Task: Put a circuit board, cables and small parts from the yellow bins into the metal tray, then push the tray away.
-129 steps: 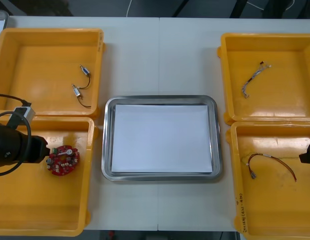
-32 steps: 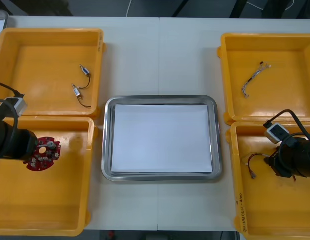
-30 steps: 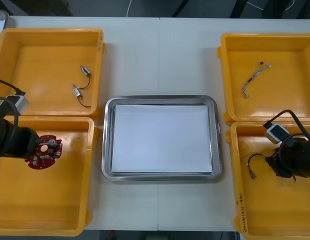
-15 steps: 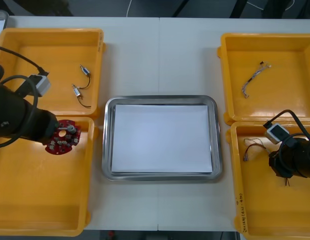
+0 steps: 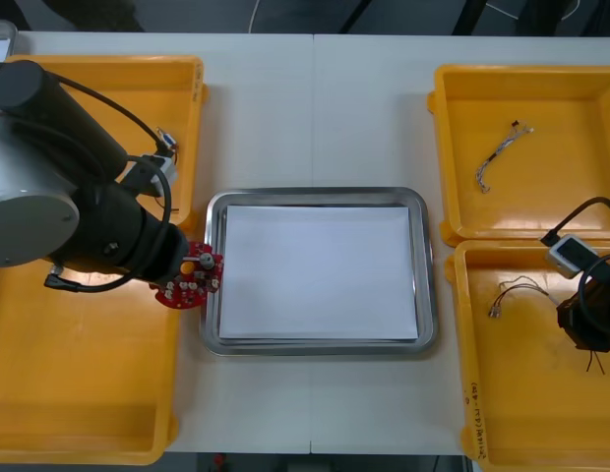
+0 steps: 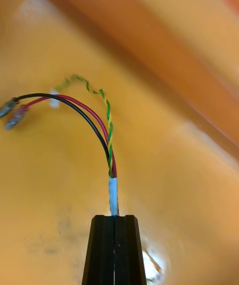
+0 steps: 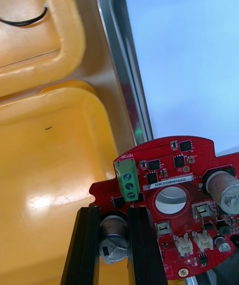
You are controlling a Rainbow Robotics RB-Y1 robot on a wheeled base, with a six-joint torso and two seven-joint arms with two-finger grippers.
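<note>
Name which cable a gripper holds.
The red, black and yellow cable: the right gripper is shut on its white-sleeved middle over the near right bin. The twisted cable lies loose in the far right bin. The left gripper holds the circuit board.

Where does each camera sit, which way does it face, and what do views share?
Front view: above the arms, facing steeply down at the table, metal tray and yellow bins; both arms show.
Left wrist view: on the left wrist, facing down past the left gripper, shut on the circuit board at the tray's left rim.
Right wrist view: on the right wrist, facing into a bin past the right gripper, shut on the cable.
Shared: front and left wrist views show board and tray.
</note>
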